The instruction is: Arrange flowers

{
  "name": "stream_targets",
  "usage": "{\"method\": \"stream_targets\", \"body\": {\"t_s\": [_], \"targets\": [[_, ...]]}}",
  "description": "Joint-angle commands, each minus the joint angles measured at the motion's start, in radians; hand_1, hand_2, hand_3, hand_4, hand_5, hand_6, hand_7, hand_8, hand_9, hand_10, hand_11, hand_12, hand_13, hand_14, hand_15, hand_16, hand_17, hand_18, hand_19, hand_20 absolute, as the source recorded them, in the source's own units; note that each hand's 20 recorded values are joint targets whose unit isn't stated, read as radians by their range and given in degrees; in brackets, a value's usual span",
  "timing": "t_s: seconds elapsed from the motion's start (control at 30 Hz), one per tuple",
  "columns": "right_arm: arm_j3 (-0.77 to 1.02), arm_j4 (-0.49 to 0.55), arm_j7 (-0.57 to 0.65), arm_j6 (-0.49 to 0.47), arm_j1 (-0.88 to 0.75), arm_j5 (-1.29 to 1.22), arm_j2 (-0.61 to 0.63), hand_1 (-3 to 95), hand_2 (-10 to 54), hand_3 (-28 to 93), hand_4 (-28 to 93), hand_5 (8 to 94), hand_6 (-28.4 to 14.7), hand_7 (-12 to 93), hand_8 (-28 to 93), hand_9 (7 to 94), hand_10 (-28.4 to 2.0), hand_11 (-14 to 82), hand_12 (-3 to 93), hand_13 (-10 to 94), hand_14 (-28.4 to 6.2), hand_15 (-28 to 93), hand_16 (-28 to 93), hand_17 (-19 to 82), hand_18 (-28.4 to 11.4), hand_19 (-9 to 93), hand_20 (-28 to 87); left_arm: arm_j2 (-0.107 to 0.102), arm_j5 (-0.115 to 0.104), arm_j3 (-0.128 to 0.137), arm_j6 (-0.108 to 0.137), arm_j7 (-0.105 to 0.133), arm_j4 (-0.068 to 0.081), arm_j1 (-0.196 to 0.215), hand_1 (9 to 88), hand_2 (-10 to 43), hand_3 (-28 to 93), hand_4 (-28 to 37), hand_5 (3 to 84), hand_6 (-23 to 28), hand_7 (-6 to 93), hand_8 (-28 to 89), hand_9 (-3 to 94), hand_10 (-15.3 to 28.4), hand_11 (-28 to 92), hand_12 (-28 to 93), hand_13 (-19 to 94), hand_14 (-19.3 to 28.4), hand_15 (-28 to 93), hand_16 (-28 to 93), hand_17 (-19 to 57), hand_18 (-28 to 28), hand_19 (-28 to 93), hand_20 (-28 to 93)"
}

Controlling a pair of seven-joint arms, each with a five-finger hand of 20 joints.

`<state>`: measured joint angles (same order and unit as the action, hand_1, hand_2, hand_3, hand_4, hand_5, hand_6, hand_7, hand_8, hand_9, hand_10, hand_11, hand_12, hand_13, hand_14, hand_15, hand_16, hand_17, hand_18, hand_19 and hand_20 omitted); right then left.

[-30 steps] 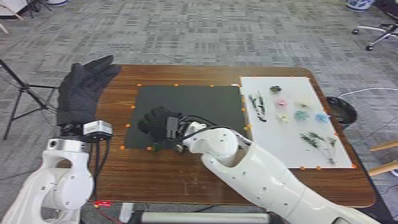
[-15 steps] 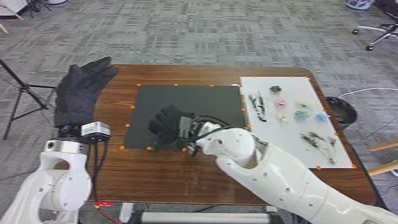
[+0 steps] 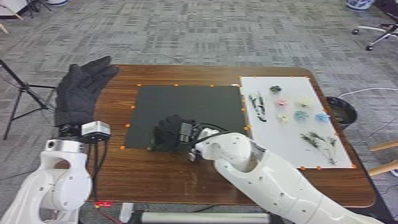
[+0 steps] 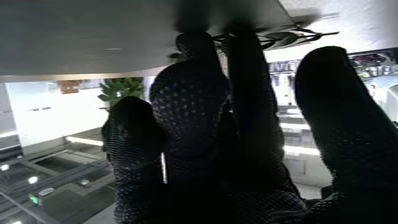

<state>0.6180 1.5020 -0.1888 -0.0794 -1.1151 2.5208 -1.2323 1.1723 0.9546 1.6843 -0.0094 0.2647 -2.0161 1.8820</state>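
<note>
Pastel round flowers [image 3: 300, 115], unarranged, right of black square mat [image 3: 191, 100]. Over mat, my black-gloved right hand [image 3: 166, 132] shifted rightward: fingers partly open, a sprig lying by the fingertips.

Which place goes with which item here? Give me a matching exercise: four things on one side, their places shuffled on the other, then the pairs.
Things:
1. left hand
2. right hand
3. pink flower
4. green sprigs

Places:
A. over the near part of the black sheet
B. on the near half of the white sheet
C. by the left edge of the table
D. on the far half of the white sheet

Pairs: 1-C, 2-A, 3-D, 4-B
</note>
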Motion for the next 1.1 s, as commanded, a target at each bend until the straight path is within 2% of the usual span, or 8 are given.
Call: {"method": "stream_targets", "body": {"t_s": [0.03,0.4,0.57,0.7,0.77,0.87,1.03,1.1], "targets": [[0.006,-0.016,0.000,-0.016,0.011,0.037,-0.035,34.4,-0.8,66,-11,67.8,-0.8,19,-7,69.9,-14.3,14.3,19.2,84,-5.4,58,34,52,-16.9,92,53,0.010,-0.006,0.003,-0.005,-0.007,-0.002,0.006,17.2,7.1,65,-28.3,50.8,4.7,14.9,-5,48.4,15.2,24,16,36,17.9,16,3,5.8,11.6,9,17],[0.002,0.001,0.040,0.012,0.057,-0.012,0.011,34.3,-1.0,66,-11,67.5,-0.7,20,-7,69.5,-14.2,14.6,19.5,84,-5.4,58,34,52,-17.0,92,53,0.011,-0.004,0.006,-0.004,-0.013,-0.005,0.012,17.2,7.1,65,-28.3,50.6,4.7,14.7,-5,48.2,15.2,24,16,36,17.8,17,3,5.7,11.6,9,16],[-0.020,0.114,0.095,0.027,0.091,-0.103,0.136,34.2,-0.9,66,-12,67.4,-0.7,21,-7,69.6,-14.2,14.8,19.8,84,-5.4,58,34,52,-17.1,92,53,0.004,0.003,0.021,-0.004,-0.008,-0.007,0.018,17.3,7.0,65,-28.3,50.5,4.6,14.7,-5,48.2,15.2,24,16,36,17.9,17,3,5.6,11.6,9,16],[0.035,0.240,0.155,0.018,0.087,-0.187,0.258,34.1,-0.9,66,-11,67.2,-0.7,21,-7,69.6,-14.3,14.9,20.0,83,-5.8,57,33,51,-17.0,91,53,-0.003,0.006,0.041,0.017,-0.004,-0.009,0.029,17.2,7.0,65,-28.3,50.4,4.5,14.8,-5,48.1,15.2,24,17,36,17.9,17,3,5.6,11.6,9,16],[0.088,0.304,0.190,0.011,0.068,-0.235,0.316,34.2,-1.8,66,-11,65.9,-0.5,22,-5,68.3,-14.4,15.1,20.2,81,-7.3,52,32,49,-16.7,86,51,-0.005,0.013,0.057,0.024,-0.003,-0.012,0.041,17.2,7.0,65,-28.3,50.5,4.6,14.9,-5,48.1,15.2,24,17,36,17.9,17,3,5.6,11.7,9,16],[0.210,0.386,0.235,0.037,0.003,-0.298,0.395,34.4,-3.1,66,-12,64.0,-0.9,21,-7,66.2,-14.5,14.5,20.4,75,-9.9,45,30,43,-17.7,75,49,-0.011,0.011,0.065,0.036,-0.005,-0.008,0.041,17.3,7.0,65,-28.3,50.6,4.6,14.9,-5,48.2,15.2,24,17,36,18.1,17,3,5.6,11.7,9,16],[0.465,0.508,0.328,0.175,-0.217,-0.325,0.493,34.8,-6.7,67,-12,62.3,-1.3,21,-7,65.0,-15.0,14.5,20.7,70,-11.5,43,30,38,-18.7,69,49,-0.004,0.012,0.079,0.037,0.000,-0.015,0.059,17.2,6.7,66,-28.3,50.7,4.5,15.2,-5,48.3,15.2,24,17,36,18.2,17,3,5.7,11.7,9,16],[0.572,0.521,0.337,0.213,-0.307,-0.317,0.495,35.1,-7.9,67,-12,61.8,-1.4,20,-7,64.9,-15.0,14.8,20.8,70,-11.6,43,30,38,-18.8,69,49,0.002,0.013,0.089,0.037,0.003,-0.020,0.073,17.5,6.6,66,-28.3,50.7,4.5,15.2,-5,48.4,15.1,24,17,36,18.2,18,3,5.7,11.7,9,16]]}}
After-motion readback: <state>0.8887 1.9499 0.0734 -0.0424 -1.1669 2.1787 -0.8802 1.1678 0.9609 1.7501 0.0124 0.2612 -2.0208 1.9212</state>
